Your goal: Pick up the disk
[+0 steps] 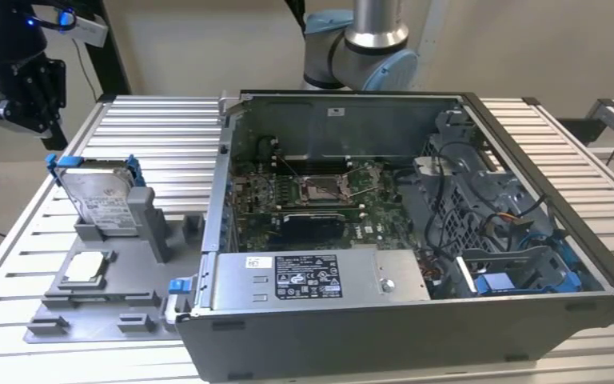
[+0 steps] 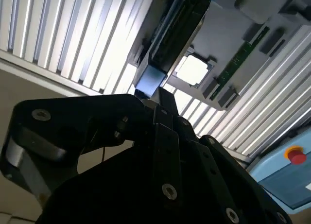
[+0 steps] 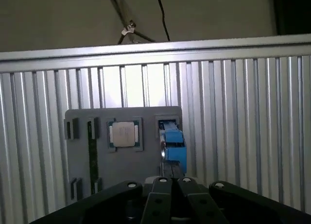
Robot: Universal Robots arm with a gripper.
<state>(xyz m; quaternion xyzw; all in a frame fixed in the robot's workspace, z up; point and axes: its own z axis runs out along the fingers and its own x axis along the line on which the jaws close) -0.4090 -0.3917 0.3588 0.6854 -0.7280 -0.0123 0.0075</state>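
Ribbed aluminium slats make up the desk (image 1: 157, 128), and on them, toward the exterior view's left, lies a grey fixture plate (image 1: 105, 308). The disk (image 1: 101, 194) stands on edge in a slot of that plate, clipped in its blue frame, label face showing. In the first wrist view it appears edge-on, as a thin blue strip. Just beside it rises a grey post (image 1: 147, 218), and nearer the plate's front sits a small square chip (image 1: 85, 268). The open computer case (image 1: 392, 320) is beside the plate on the exterior view's right.

The gripper (image 3: 172, 180) hangs well above the disk and apart from it. Its fingers (image 3: 162, 185) look pressed together and hold nothing.

From where I stand, the trouble is the narrow target. If the fingers came down closed, or a little off line, they would strike the frame's top edge and could tip or wedge the disk in its slot. The post leaves little room on that side, so a wide opening might catch it. The metal faces look smooth, so a light grip could slip. If the disk binds in its slot, I'd guess the plate could lift with it and shake the chip loose.
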